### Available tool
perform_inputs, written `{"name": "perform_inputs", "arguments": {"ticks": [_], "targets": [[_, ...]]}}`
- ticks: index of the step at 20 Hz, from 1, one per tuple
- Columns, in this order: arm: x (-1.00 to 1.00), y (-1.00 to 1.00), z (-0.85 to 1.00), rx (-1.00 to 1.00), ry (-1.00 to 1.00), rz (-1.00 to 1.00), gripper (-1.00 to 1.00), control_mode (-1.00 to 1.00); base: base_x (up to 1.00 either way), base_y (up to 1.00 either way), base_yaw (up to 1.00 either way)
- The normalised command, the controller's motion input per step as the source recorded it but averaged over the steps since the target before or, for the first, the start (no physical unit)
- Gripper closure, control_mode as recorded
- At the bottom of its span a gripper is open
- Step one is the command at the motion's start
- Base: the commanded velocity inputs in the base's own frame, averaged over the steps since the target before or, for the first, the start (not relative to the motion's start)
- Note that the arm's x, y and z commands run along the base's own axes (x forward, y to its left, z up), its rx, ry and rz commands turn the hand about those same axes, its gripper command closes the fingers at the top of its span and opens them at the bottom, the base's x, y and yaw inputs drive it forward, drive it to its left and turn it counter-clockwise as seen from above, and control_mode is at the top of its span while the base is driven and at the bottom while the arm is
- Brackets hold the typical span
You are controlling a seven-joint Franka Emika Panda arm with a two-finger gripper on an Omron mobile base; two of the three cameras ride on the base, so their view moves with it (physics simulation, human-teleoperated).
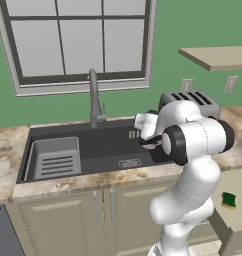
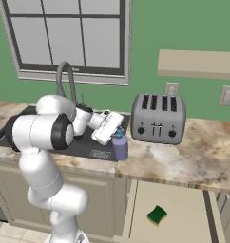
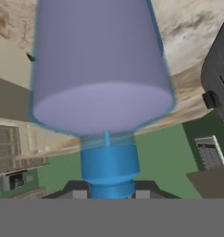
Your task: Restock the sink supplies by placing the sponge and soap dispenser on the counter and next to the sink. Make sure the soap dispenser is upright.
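In the left base view the arm is reaching over the right end of the sink point(image 1: 93, 145), and its own bulk is hiding the hand; the sponge point(image 1: 228, 200) is lying low at the right on a tan ledge below the counter point(image 1: 8, 150), so that half of the job is looking undone; the toaster point(image 1: 193, 102) is standing behind the arm, closing off the room at the back.

In the right base view the gripper point(image 2: 118, 135) is sitting over the pump top of the dispenser point(image 2: 119, 147), which is hanging upright in the air by the sink's front right corner, probably held by the top so it is staying vertical; the toaster is standing near on its right, apart from it; the counter's front edge is lying close below the bottle, so there is little margin forward, while open stone is stretching further right past the toaster; the sponge is resting on the tan surface below, well apart.

In the hand view the jaws are clamping the blue pump, with the lavender body stretching away toward the marbled stone; the toaster's dark side is showing at the right edge.
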Motion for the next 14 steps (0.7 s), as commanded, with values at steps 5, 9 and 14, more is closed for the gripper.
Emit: {"name": "perform_inputs", "arguments": {"ticks": [5, 9, 14], "targets": [[0.29, -0.10, 0.00, -0.03, 0.00, 0.00, 1.00, -1.00, 0.00, 0.00, 0.00], [0.33, -0.13, 0.00, -0.04, 0.00, 0.00, 1.00, -1.00, 0.00, 0.00, 0.00], [0.26, -0.28, 0.00, -0.05, 0.00, 0.00, 1.00, -1.00, 0.00, 0.00, 0.00]]}}
